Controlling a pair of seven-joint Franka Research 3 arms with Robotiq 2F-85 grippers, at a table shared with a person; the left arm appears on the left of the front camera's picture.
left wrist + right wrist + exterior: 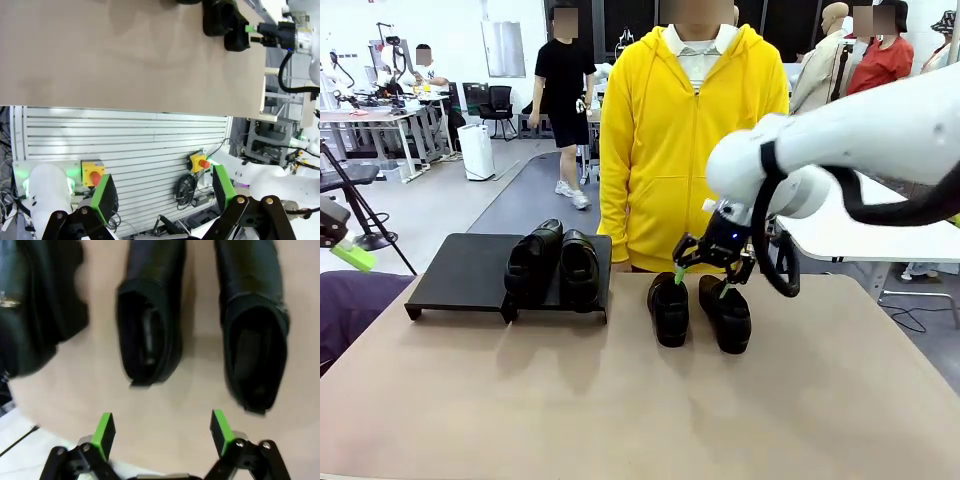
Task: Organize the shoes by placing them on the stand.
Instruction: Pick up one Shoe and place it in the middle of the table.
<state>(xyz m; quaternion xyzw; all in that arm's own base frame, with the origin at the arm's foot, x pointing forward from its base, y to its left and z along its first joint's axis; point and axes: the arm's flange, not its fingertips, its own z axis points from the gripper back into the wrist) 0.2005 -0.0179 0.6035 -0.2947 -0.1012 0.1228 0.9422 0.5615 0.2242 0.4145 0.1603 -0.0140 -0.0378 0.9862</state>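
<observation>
A: Front view. stand [470, 272] at 10 o'clock on the table [620, 420]. Two shoes [580, 268] sit side by side on its right platform.
B: The other two?
A: Loose pair [669, 308] on the tabletop at 1 o'clock, toes pointing to 12, well apart from the stand.
B: Right gripper?
A: right gripper [704, 281] hangs over that pair's heels, jaws wide, empty. In the right wrist view, the shoe openings lie at 11 and 1 o'clock beyond the pads [104, 432], not touching.
B: Left?
A: left gripper [164, 190] is wide too, holding nothing, off the table's near edge. A person [690, 150] stands at 12 o'clock.
</observation>
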